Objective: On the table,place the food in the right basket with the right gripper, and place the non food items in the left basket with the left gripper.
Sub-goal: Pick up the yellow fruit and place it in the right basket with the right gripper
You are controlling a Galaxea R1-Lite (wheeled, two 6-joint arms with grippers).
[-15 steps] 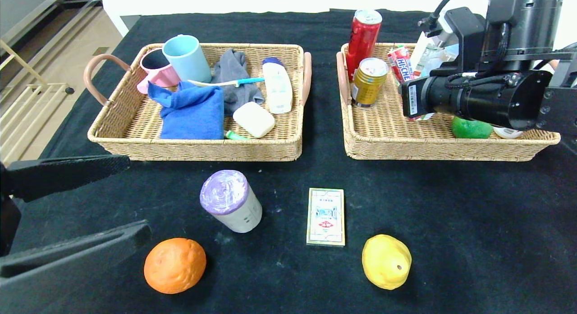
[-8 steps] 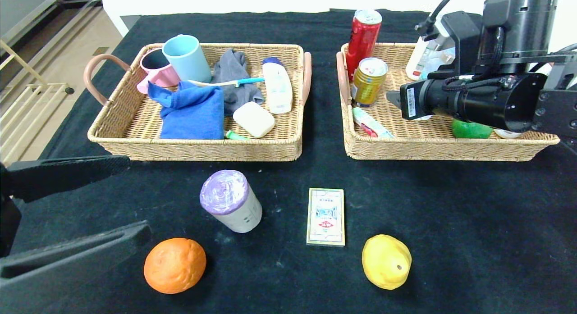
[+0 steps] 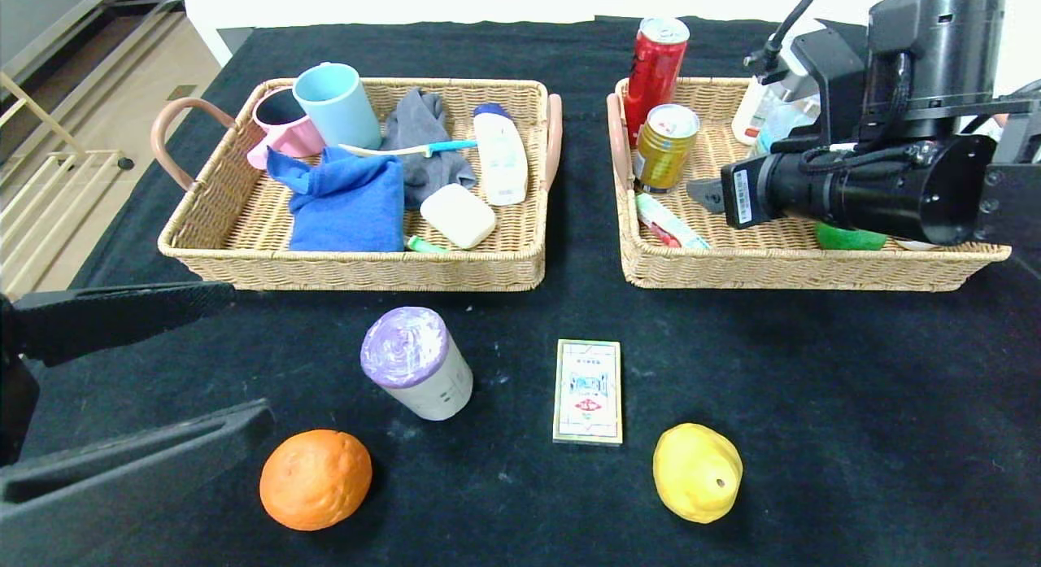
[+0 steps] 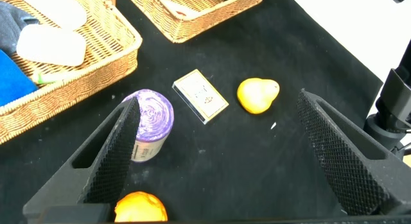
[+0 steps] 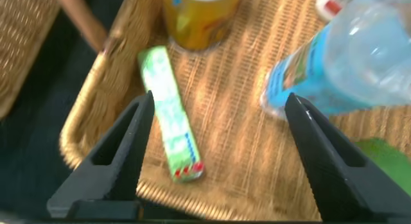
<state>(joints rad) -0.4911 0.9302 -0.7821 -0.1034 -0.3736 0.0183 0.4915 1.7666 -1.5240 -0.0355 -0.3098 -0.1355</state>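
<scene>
Black cloth covers the table (image 3: 813, 404). Right basket (image 3: 781, 268) at its far right holds the candy stick (image 3: 668, 223) near the front left corner — the right gripper (image 5: 215, 147) hovers above, fingers spread, empty. Left gripper (image 4: 218, 153) hangs agape over the near left edge; roll (image 3: 415, 362), orange (image 3: 315, 478), pear (image 3: 697, 472) and card box (image 3: 588, 391) lie along the near edge.

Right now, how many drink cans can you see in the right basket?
2: a red can leaning at the far left corner of the right basket, and a gold can standing before it. The arm may hide others.
</scene>
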